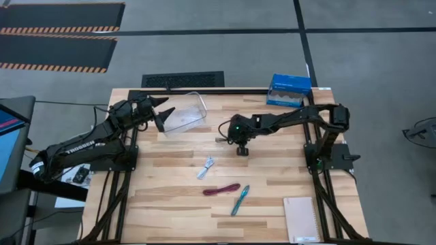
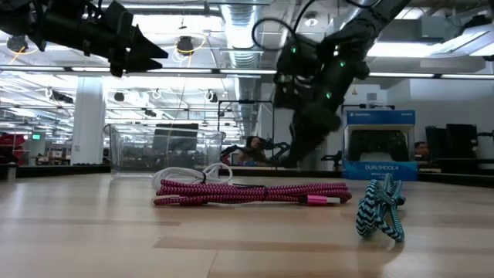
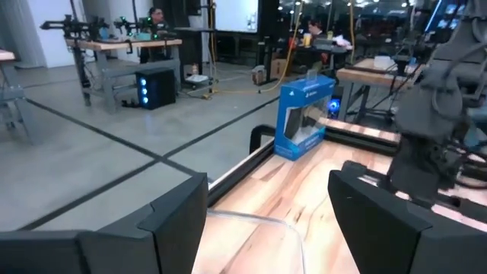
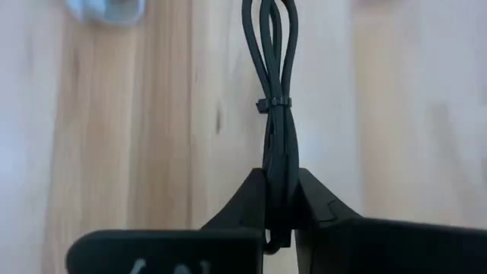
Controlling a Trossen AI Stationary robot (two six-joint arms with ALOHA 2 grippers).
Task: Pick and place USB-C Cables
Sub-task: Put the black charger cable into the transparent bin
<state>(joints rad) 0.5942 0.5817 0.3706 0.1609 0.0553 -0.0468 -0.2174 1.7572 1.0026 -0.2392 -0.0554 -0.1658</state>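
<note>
Nearest the low camera lie a teal braided cable (image 2: 380,208) and a magenta braided cable (image 2: 247,191) on the wooden surface (image 1: 272,177). Right end effector (image 4: 280,199) – clamped on a thin black bundled cable (image 4: 278,91) – hangs mid-surface; left end effector (image 3: 266,221), fingers apart, hovers over a clear plastic bin (image 1: 185,112).

The desk (image 1: 272,170) is pale wood in light and tan strips. On it lie a white-grey cable (image 1: 206,166), a magenta cable (image 2: 247,191) with black weave, and a teal-and-black braided cable (image 2: 380,208). The black cable (image 4: 275,114) sits between black fingers (image 4: 243,199); far right is a blue box (image 1: 289,89).
</note>
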